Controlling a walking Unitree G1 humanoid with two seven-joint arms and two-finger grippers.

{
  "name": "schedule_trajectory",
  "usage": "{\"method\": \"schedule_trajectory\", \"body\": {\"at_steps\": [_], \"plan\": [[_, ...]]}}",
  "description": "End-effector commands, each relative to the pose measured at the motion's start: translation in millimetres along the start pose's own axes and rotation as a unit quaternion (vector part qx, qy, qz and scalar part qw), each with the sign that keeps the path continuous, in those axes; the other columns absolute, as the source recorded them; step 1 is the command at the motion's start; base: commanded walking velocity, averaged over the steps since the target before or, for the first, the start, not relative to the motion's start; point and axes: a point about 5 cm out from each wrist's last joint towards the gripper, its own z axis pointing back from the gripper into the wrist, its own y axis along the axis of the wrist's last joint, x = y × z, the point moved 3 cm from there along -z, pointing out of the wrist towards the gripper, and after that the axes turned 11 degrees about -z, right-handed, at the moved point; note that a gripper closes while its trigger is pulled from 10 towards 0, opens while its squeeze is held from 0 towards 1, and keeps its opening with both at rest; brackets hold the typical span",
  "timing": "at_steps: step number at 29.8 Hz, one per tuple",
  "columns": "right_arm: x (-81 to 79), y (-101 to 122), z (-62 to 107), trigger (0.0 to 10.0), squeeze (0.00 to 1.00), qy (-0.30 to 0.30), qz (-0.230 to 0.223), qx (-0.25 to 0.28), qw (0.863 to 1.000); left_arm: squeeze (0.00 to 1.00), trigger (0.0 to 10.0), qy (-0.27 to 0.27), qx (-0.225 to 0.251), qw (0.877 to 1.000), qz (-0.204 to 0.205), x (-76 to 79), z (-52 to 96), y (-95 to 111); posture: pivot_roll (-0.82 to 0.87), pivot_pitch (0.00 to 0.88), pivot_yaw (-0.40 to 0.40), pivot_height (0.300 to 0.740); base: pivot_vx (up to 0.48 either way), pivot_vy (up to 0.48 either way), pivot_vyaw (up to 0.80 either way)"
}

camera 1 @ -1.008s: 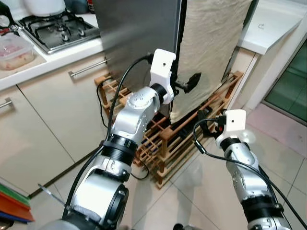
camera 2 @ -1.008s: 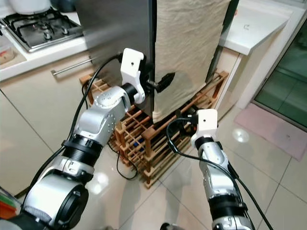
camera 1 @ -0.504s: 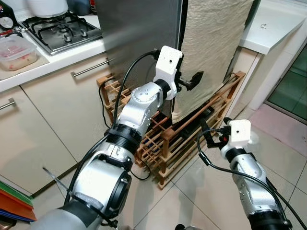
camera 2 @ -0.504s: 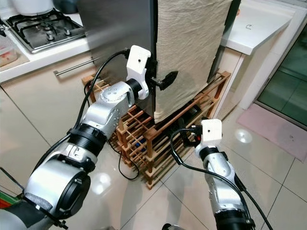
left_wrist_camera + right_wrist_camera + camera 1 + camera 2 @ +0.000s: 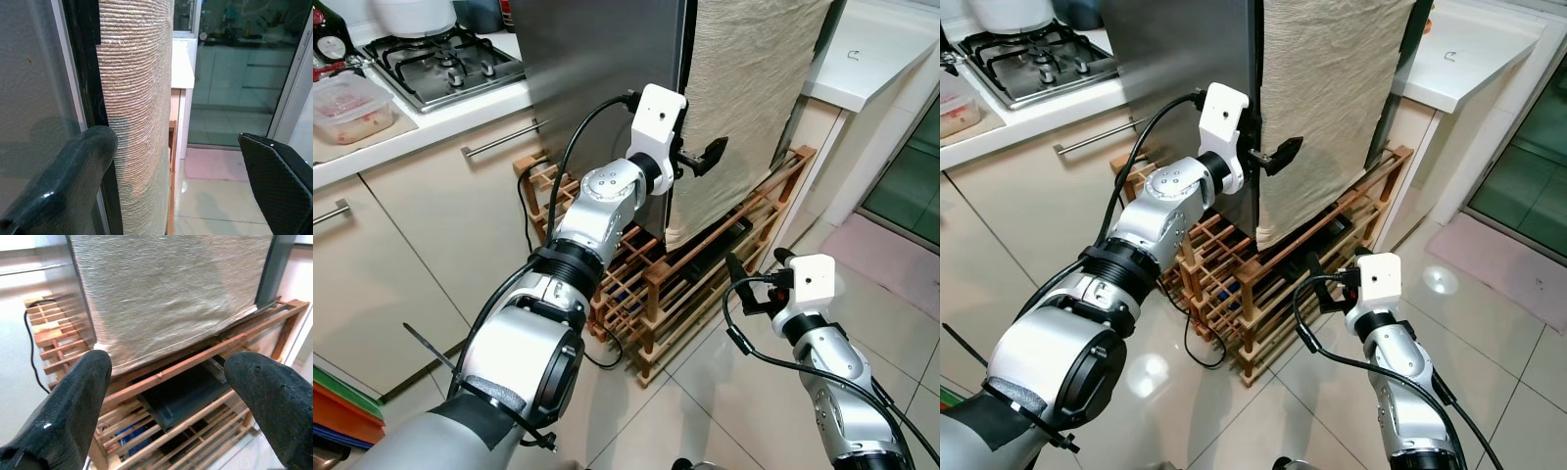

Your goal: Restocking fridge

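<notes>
The fridge (image 5: pixel 597 69) has a steel side, and a beige cloth (image 5: pixel 749 88) hangs over its front. My left gripper (image 5: pixel 697 160) is raised to the front corner, open. In the left wrist view one finger (image 5: pixel 63 181) lies by the dark door seam (image 5: pixel 80 63) at the cloth's edge (image 5: pixel 137 98), and the other finger (image 5: pixel 279 181) is out in the open. My right gripper (image 5: pixel 756 262) hangs low and open, holding nothing. It faces the wooden rack (image 5: pixel 195 357) under the fridge.
A slatted wooden rack (image 5: pixel 656 284) with a black cable (image 5: pixel 524 211) sits at the fridge's foot. A counter with a gas hob (image 5: pixel 440 64) and a plastic container (image 5: pixel 352 103) tops handled cabinets (image 5: pixel 499 142) on the left. A white counter (image 5: pixel 871 49) stands right. The floor is tiled (image 5: pixel 724 392).
My left gripper has shifted a little at the fridge's front corner. My right gripper has drawn back from the rack.
</notes>
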Motion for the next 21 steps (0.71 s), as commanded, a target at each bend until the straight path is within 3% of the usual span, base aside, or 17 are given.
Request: {"method": "schedule_trajectory", "body": {"at_steps": [1,11,12,14,15,21], "plan": [[-4.5,3,-1.0,10.0,0.0,0.002,-0.004,0.001,1.0,0.0,10.0,0.021,0.011,1.0,-0.012,-10.2,-1.5,11,-0.13,0.035,0.043,0.74,0.0,0.0,0.0],[-7.7,5,-3.5,10.0,0.0,0.007,-0.004,0.001,1.0,0.0,10.0,-0.02,0.041,0.998,0.041,9.2,-11.3,24,-0.13,0.045,0.039,0.74,0.0,0.0,0.0],[-7.8,5,-3.5,10.0,0.0,0.007,-0.004,0.001,1.0,0.0,4.6,-0.023,0.044,0.998,0.043,10.7,-11.8,25,-0.13,0.046,0.038,0.74,0.0,0.0,0.0],[-7.9,5,-3.6,10.0,0.0,0.007,-0.004,0.001,1.0,0.0,4.6,-0.025,0.045,0.998,0.045,11.5,-12.2,25,-0.13,0.046,0.038,0.74,0.0,0.0,0.0],[-8.1,5,-3.9,10.0,0.0,0.008,-0.004,0.0,1.0,0.0,0.0,-0.029,0.05,0.997,0.044,13.3,-12.6,27,-0.13,0.047,0.038,0.74,0.0,0.0,0.0],[-8.9,5,-5.7,10.0,0.0,0.009,-0.003,-0.002,1.0,0.0,0.0,-0.033,0.049,0.998,0.038,16.1,-13.6,26,-0.13,0.048,0.038,0.74,0.0,0.0,0.0]]}}
